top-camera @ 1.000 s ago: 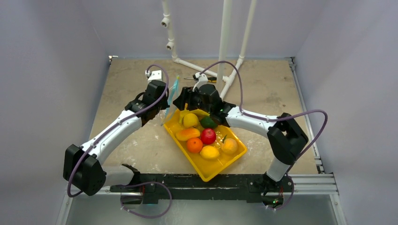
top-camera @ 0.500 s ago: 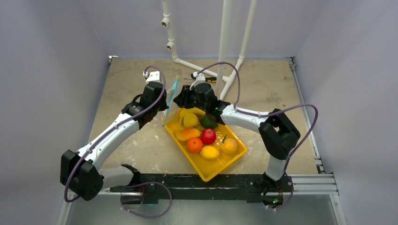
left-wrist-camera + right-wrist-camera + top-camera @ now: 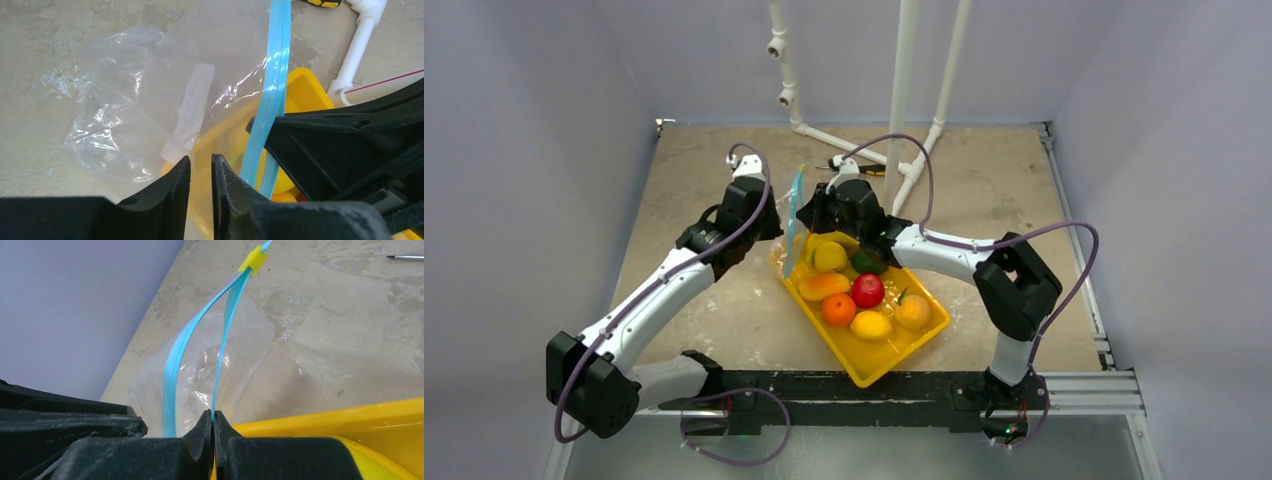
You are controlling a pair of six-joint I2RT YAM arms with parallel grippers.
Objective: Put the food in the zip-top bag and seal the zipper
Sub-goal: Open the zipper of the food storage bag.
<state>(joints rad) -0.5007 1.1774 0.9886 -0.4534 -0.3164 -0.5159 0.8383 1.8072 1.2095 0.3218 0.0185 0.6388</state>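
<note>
My right fingers (image 3: 202, 429) pinch one zipper (image 3: 223, 340) strip of the zip-top bag (image 3: 125, 100); my left fingers (image 3: 177, 181) sit nearly together, and I cannot tell whether they hold film.

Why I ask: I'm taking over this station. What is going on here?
Both arms meet over the far corner of the yellow tray, with the clear zip-top bag held up between them. The right gripper is pinched shut on one side of the teal-blue zipper, whose two sides are parted. The left gripper sits at the clear film, fingers nearly together; whether it grips is unclear. The fruit lies in the tray, and the bag looks empty.
</note>
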